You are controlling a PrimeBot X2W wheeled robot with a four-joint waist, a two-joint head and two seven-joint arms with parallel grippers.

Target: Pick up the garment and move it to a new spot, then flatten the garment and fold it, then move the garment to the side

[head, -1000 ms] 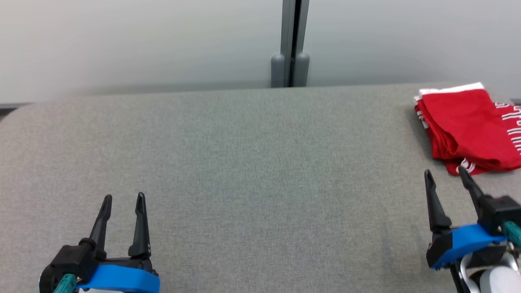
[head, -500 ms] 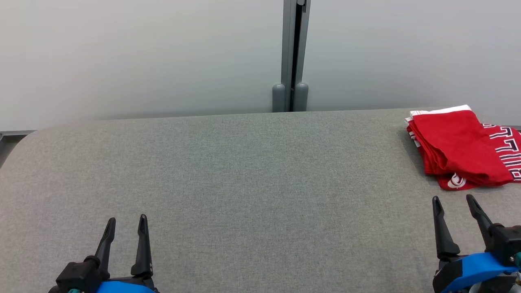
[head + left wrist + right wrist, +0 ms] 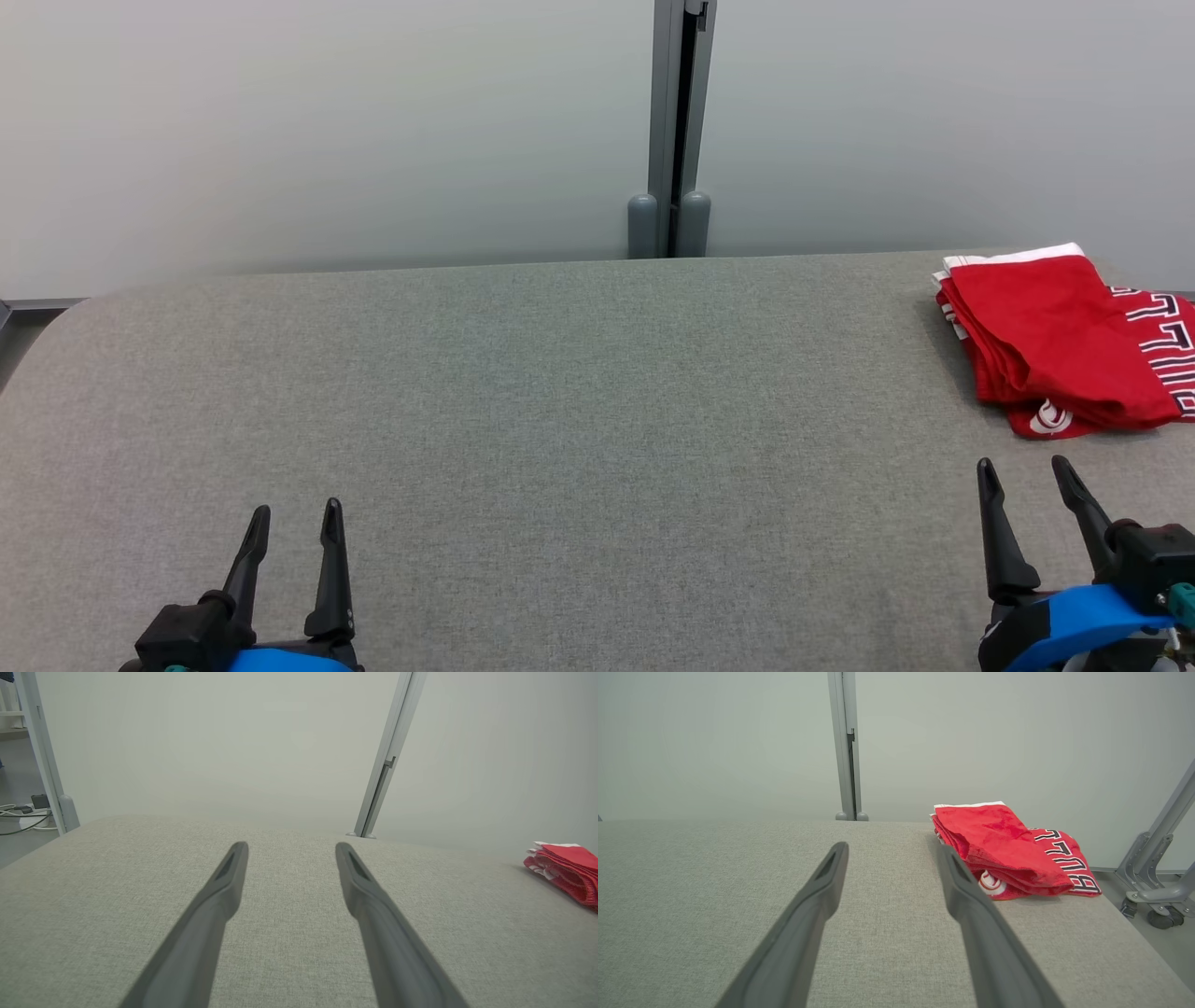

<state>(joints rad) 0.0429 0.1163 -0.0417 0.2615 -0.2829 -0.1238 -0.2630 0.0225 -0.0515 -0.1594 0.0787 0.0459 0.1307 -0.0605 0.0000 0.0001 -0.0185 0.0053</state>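
Two tools sit at the near edge of the grey, cloth-covered bench [image 3: 560,420], one at each side. The left tool [image 3: 296,509] has its two dark fingers spread apart with nothing between them, tips pointing toward the far wall, bare fabric all round it. The right tool [image 3: 1021,463] is likewise spread wide and empty; its fingers point toward the garment [image 3: 1046,327] but stop short of it, with a strip of bare bench between tips and cloth. The garment is red, folded into a compact stack of layers, and lies at the far right corner of the bench near its back edge. A white band shows along its far edge, white-and-dark lettering runs on the part toward the right, and a small white round emblem peeks out at the near corner. Its folded edges face left, toward the open middle of the bench. Behind the bench stand pale wall panels [image 3: 280,121] joined by a grey upright post [image 3: 674,131]. Seen from the right wrist, a grey frame leg [image 3: 1153,844] on a caster [image 3: 1160,919] stands past the bench's right end
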